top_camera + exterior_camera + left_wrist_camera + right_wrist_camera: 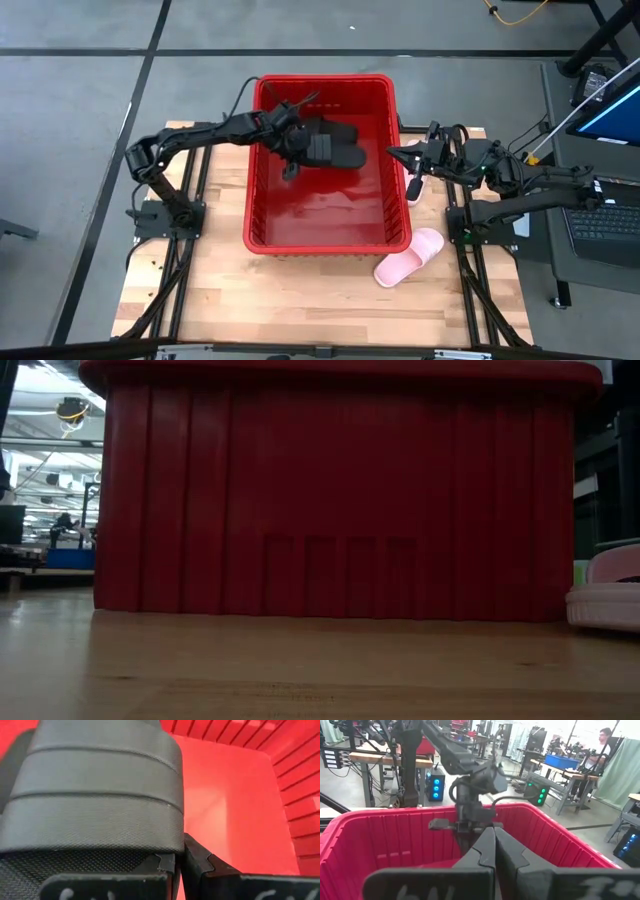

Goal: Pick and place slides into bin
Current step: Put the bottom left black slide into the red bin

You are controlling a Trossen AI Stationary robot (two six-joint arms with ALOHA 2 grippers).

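Black slide [335,146] gripped by left hand [297,150] inside bin [262,215]; right hand [398,153] closed.

left pincer [292,152] shut, arm stretched inward; right pincer [398,153] shut, arm extended toward it

Red bin [325,232] fills the table's middle; near half of its floor bare, far half taken by black slides [335,145] and left gripper [290,160]; pink slide [410,257] blocks the near right corner outside
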